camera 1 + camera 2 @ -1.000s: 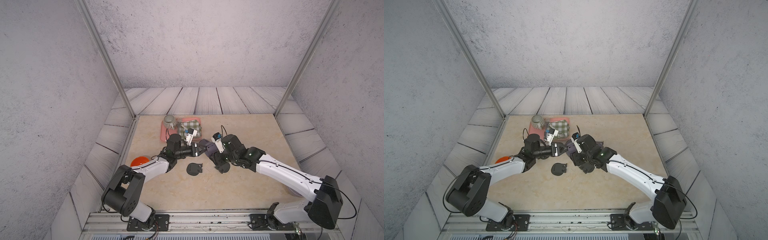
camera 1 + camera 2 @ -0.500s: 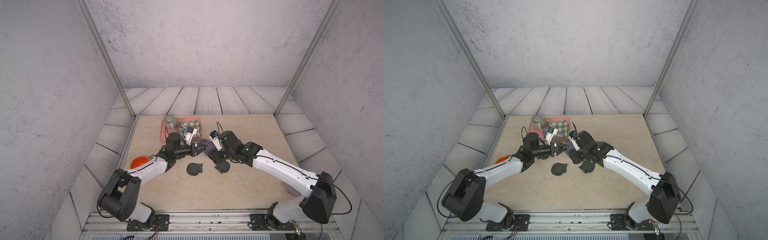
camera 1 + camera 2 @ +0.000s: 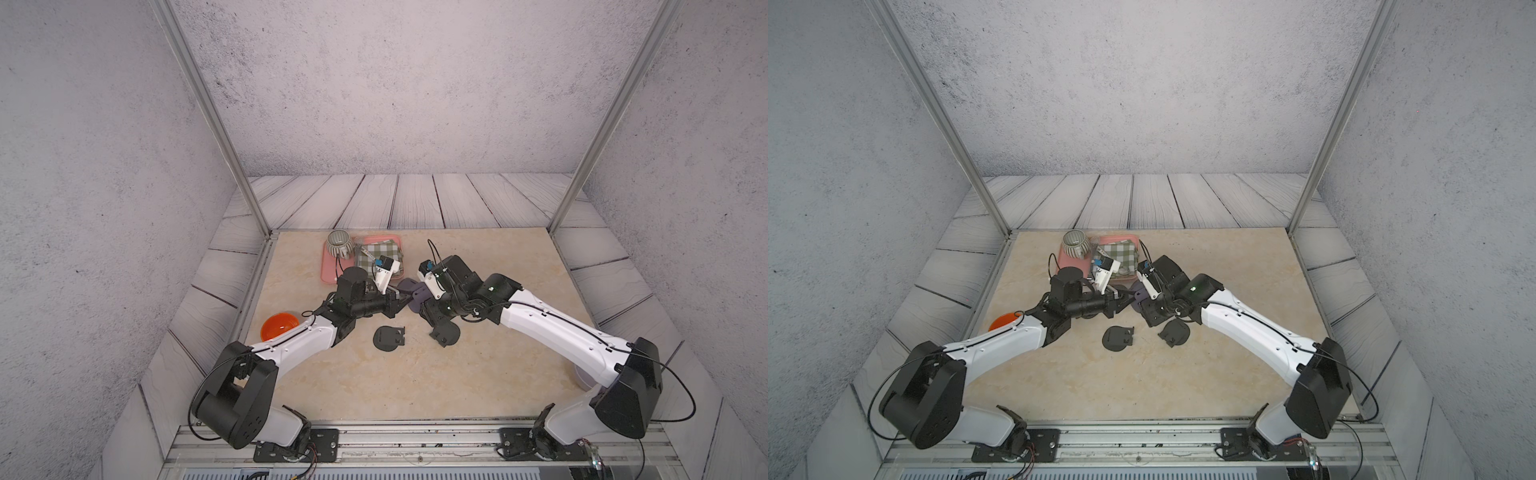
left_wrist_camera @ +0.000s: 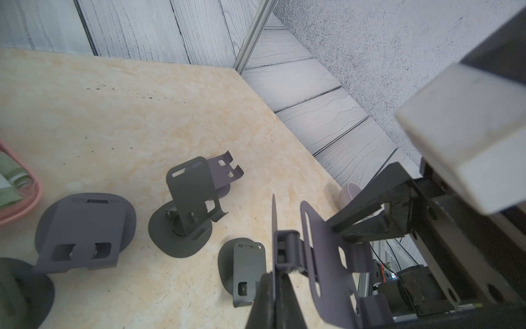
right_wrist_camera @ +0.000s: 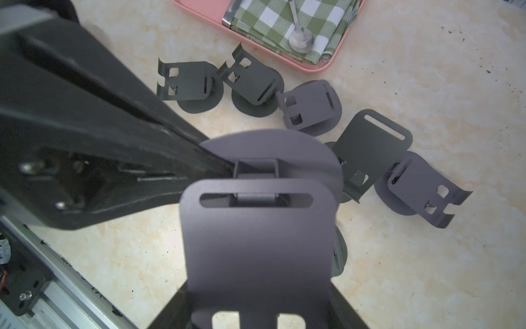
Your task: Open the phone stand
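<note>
Just beside the pink tray [image 3: 327, 272], the phone stand [image 3: 409, 287] is held aloft, left gripper [image 3: 400, 297] pinched tight on its base, right gripper [image 3: 428, 309] clasping its back plate

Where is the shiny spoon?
In the right wrist view, the spoon lies on the green checked cloth in the pink tray, far back on the table's left half.

A tray [image 3: 328, 266] sits at the back of the bench [image 3: 415, 382], with a mug [image 3: 338, 243] in its back left corner and a cloth [image 3: 378, 254] to the right. The phone stand [image 3: 413, 293] is before the tray; a bowl [image 3: 279, 326] sits at the left edge.
</note>
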